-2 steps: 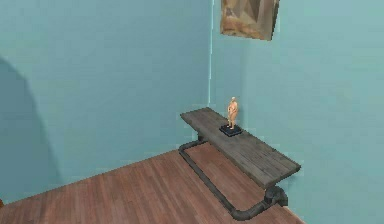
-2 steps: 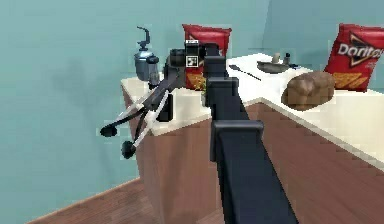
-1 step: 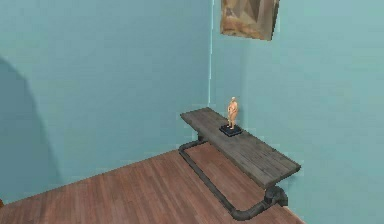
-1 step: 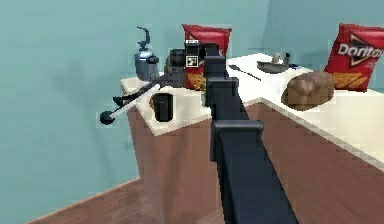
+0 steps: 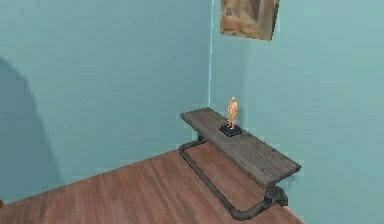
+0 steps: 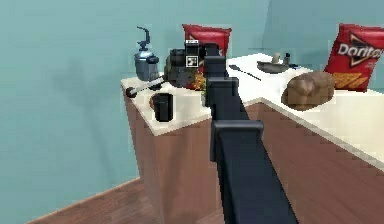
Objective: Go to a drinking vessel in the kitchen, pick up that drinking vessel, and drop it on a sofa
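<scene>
Small black mug (image 6: 162,106) at the white table's (image 6: 186,113) left end looks light, stiff and breakable; grip its rim. I cannot tell whether the pincer (image 6: 176,72) holds anything.

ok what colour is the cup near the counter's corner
The cup is black, or at least very dark; it shows best in the arm side view.

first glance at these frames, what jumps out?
In the arm side view, the dark arm cuts up the middle toward a white counter. On the counter, a red snack bag stands at the right and a black mug sits near the left corner. In the forward view, a small golden statuette stands on a dark bench by the teal wall, below a framed picture.
</scene>
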Tool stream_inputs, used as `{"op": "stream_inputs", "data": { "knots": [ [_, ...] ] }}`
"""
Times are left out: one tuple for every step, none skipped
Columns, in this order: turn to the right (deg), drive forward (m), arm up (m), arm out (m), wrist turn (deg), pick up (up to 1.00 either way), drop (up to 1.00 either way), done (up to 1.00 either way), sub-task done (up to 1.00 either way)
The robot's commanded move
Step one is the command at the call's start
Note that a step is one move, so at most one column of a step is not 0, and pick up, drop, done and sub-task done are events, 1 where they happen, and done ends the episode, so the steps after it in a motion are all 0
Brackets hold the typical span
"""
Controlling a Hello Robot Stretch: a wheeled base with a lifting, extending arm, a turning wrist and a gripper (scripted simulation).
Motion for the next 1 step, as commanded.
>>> {"op": "stream_inputs", "data": {
  "knots": [
    [0.0, 0.00, 0.00, 0.00, 27.0, 0.00, 0.00, 0.00, 0.00]
  ]
}}
